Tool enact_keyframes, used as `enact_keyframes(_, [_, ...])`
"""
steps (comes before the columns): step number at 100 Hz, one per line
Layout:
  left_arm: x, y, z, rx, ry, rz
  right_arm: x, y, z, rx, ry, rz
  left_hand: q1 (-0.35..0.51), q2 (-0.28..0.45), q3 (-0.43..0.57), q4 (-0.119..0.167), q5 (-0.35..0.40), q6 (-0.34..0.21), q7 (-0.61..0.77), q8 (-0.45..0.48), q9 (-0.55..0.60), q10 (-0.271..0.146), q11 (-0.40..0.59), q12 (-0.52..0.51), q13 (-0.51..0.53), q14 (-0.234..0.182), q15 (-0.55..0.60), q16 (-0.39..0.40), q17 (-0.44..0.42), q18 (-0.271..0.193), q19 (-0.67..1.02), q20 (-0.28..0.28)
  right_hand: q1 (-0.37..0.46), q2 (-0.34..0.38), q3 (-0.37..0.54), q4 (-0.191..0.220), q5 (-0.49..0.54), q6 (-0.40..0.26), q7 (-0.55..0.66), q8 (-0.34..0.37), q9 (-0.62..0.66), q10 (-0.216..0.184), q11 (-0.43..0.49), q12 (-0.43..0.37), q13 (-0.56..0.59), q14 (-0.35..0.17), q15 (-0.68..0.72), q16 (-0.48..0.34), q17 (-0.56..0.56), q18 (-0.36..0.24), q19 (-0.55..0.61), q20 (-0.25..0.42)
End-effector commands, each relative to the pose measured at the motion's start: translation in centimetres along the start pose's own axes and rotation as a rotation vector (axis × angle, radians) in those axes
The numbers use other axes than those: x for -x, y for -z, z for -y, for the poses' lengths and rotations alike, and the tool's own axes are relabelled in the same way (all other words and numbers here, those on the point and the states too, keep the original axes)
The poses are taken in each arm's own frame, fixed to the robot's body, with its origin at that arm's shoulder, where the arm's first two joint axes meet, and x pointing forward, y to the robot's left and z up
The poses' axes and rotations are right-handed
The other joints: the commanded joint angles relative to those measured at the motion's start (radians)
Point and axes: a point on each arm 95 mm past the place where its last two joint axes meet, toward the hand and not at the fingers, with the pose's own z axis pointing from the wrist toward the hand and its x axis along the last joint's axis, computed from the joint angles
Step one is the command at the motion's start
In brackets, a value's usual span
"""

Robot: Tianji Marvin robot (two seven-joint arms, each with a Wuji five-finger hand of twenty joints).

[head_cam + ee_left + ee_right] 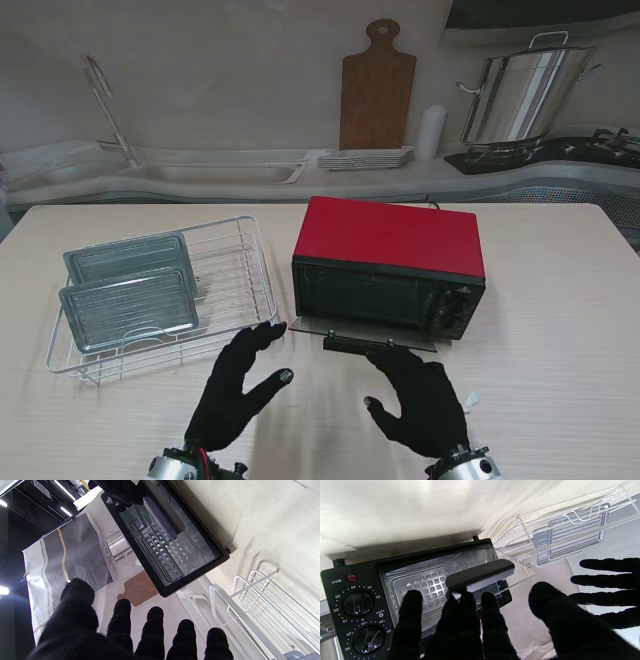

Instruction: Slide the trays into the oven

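The red toaster oven (388,262) sits in the middle of the surface (560,350). Its glass door (365,338) is only partly folded down toward me, so the inside is not yet fully open and ready for trays. The black door handle (357,345) lies at the near edge of the door.

The right hand (420,395) has its fingertips (466,600) right at the door handle (480,574). The fingers are spread out and it holds nothing. I think it is there because it deals with the door, but I cannot tell if it presses on the handle or just touches it.

The left hand (237,385) is open too, with fingers apart and nothing in it. It floats near the front corner of the white wire rack (230,330), just beside the rack's edge.

Two gray metal trays sit in the rack on the left. They lean and overlap, so each one is easy to pick up by its rim. The near tray (128,308) is closest to the left hand, a little to the left of it and farther from me. The far tray (128,256) sits behind it. Both trays are well apart from the right hand.

No tray is in a hand or in the oven yet. The next move is most likely for the right hand to keep working the door by its handle. The tray rim looks thin and smooth, so it may slip in a gloved hand.
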Motion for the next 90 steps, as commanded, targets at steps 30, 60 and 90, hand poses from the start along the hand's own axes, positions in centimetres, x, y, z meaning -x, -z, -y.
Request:
enact_keyframes(30, [-0.4,0.1,-0.3,0.013,0.01,-0.003,0.6,1.8,2.1,-0.088,-0.02,0.009,0.014,0.004,-0.003,0.03,0.027,0.011,-0.013,0.016,0.006,-0.002,-0.013,0.011,0.005,0.001,-0.008,0.008,-0.016,0.005,0.0,0.02,-0.042,0.028,-0.045,0.043,-0.013,0.003,-0.006,0.006,-0.003,0.035,0.019,0.008,0.025,0.079,0.031,0.035,-0.012,-0.008,0.004,0.004])
enact_keyframes(60, [-0.5,0.1,-0.3,0.016,0.009,-0.003,0.8,2.5,2.9,-0.119,-0.028,0.003,0.014,0.005,-0.003,0.03,0.027,0.011,-0.013,0.016,0.004,-0.003,-0.014,0.011,0.004,0.0,-0.008,0.008,-0.016,0.004,-0.001,0.018,-0.041,0.028,-0.047,0.045,-0.016,0.003,-0.004,0.007,-0.006,0.034,0.022,0.009,0.022,0.079,0.031,0.035,-0.013,-0.009,0.004,0.004])
enact_keyframes(90, [-0.5,0.1,-0.3,0.012,0.008,-0.004,1.0,2.6,3.8,-0.156,-0.044,0.013,0.014,0.005,-0.002,0.03,0.027,0.01,-0.013,0.016,0.005,-0.001,-0.014,0.011,0.004,-0.001,-0.008,0.007,-0.016,0.004,0.0,0.018,-0.042,0.031,-0.049,0.045,-0.023,0.001,-0.004,0.008,-0.015,0.03,0.024,0.01,0.018,0.073,0.029,0.034,-0.016,-0.013,0.001,0.003])
